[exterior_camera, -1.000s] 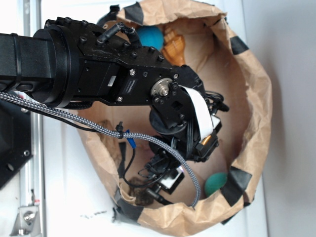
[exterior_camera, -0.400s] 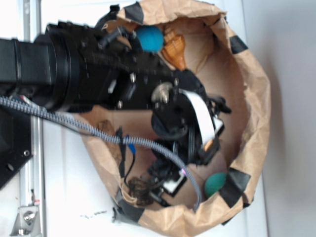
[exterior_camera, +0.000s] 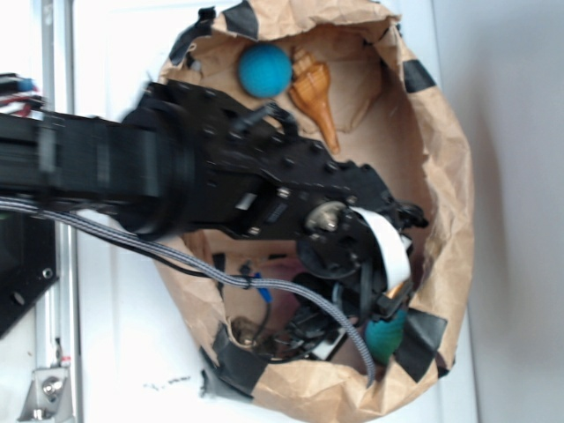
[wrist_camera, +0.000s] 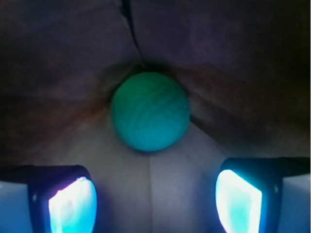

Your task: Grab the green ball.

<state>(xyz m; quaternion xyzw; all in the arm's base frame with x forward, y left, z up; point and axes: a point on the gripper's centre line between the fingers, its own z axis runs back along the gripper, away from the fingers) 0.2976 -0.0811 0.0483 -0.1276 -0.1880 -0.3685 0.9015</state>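
Green ball is sitting inside the paper bag, tucked against its near-right wall. Gripper is hanging just before it, fingers apart. Blue ball and wooden piece are lying at the far end, side by side.

Claw now nearer the green ball.

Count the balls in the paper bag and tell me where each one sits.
2. The blue ball lies at the bag's top end beside a wooden piece. The green ball sits at the bottom end, under the arm. Others may be hidden beneath it.
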